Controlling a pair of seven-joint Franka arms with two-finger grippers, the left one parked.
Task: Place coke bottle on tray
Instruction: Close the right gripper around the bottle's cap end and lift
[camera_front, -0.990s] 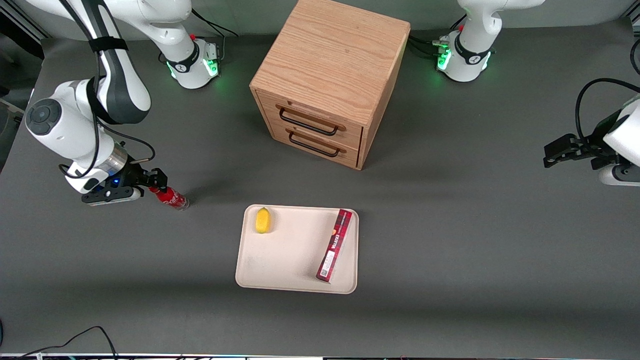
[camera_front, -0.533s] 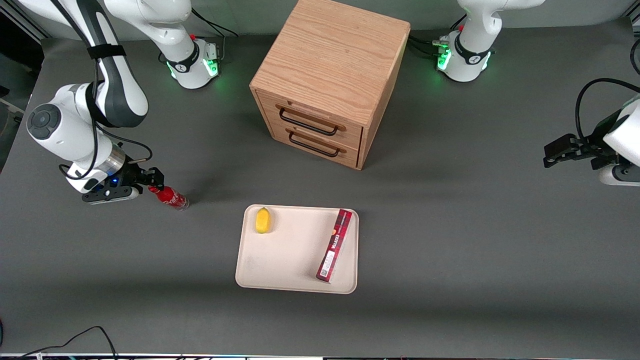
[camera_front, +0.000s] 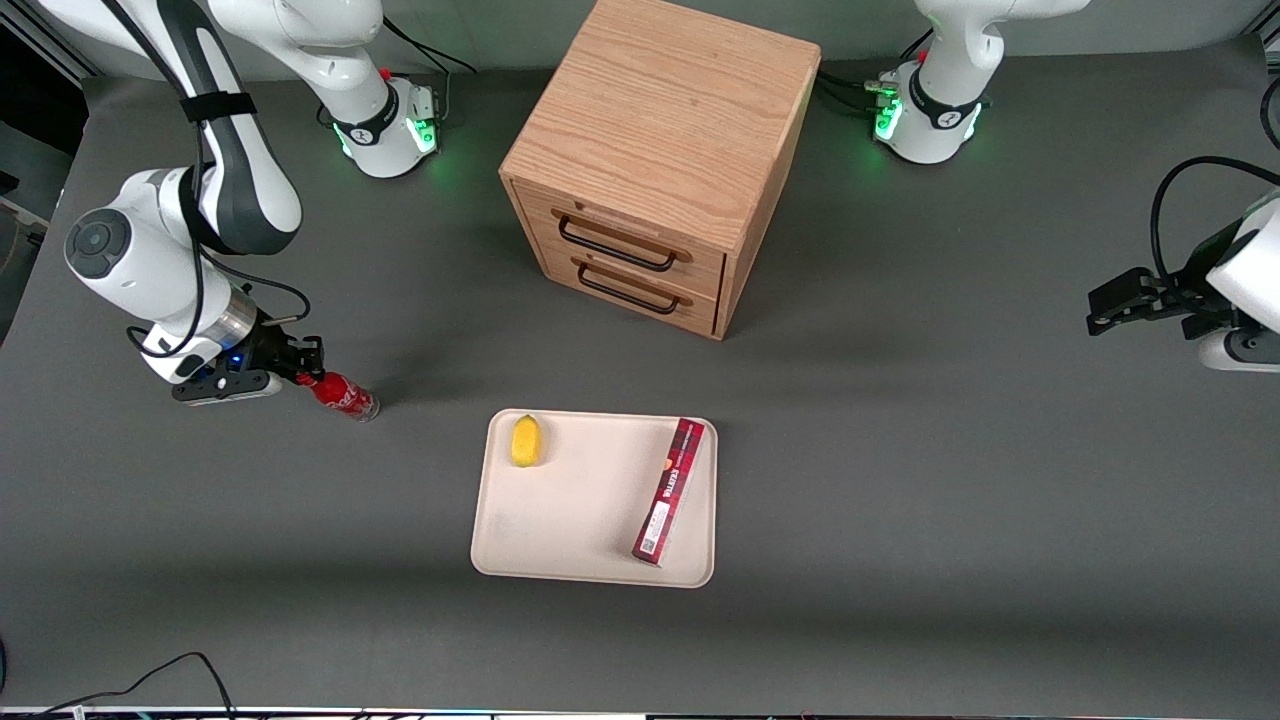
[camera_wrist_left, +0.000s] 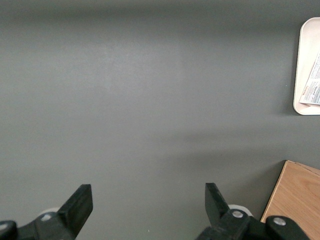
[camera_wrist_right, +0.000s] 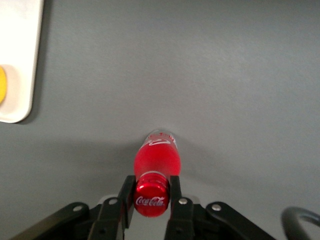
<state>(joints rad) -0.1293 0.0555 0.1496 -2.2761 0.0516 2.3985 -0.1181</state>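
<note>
The gripper (camera_wrist_right: 151, 192) pinches the coke bottle (camera_front: 340, 394) at its cap, near the table's working-arm end. Light, rigid and probably slick, it may swing; the tray (camera_front: 560, 530) waits.

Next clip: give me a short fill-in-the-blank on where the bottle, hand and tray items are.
1. The hand is shut on the coke bottle at its ____.
2. The bottle's base rests on the ____, apart from the tray.
3. On the tray lie a long red box and a ____.

Missing words: cap; table; lemon
</note>
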